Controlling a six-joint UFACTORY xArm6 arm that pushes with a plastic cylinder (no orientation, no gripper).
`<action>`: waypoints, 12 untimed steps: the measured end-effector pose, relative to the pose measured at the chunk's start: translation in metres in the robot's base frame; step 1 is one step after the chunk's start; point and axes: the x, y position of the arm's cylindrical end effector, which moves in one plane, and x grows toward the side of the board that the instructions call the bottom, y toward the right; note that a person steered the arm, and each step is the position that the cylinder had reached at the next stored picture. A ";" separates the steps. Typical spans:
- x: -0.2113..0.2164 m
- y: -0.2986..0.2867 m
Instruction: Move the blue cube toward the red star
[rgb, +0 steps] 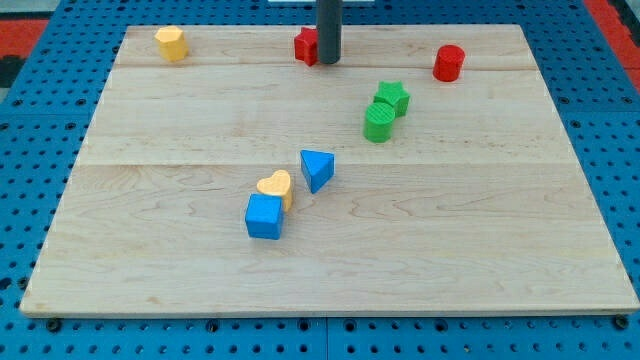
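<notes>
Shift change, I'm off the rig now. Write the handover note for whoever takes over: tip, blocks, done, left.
My tip: at the view's top, right against the red star, which it partly hides. Far from the blue cube.
Blue cube: low centre-left of the board, touching the yellow heart on its upper side.
Blue triangular block sits just right of the heart, near the straight path to the star.
Done: nothing visible; the cube is far from the star.
Left: bring the tip below the cube, push it up the view toward the star, probably shedding the heart first.

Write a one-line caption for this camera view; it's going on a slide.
My tip rests beside the red star at the view's top, far from the blue cube touching the yellow heart.
</notes>
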 end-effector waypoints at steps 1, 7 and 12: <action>0.000 0.002; -0.015 0.177; 0.267 -0.006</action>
